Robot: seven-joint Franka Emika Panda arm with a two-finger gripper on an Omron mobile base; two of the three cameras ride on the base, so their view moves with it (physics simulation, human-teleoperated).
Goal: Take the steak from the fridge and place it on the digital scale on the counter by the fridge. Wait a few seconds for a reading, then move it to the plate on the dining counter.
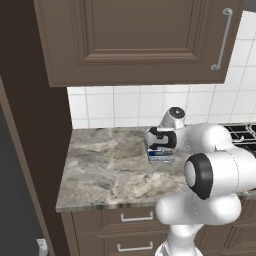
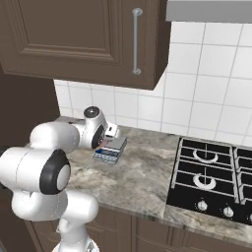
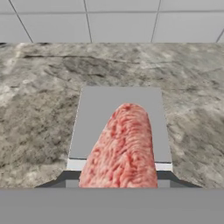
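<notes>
Hand view | 1 steak (image 3: 120, 148) over 1 digital scale (image 3: 120, 111) | tool clamped on steak | 1 counter (image 3: 39, 87)

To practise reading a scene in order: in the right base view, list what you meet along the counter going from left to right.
White robot arm → small flat grey digital scale with blue-and-white front panel → bare stretch of grey-brown marbled stone counter → black gas hob with knobs.
</notes>
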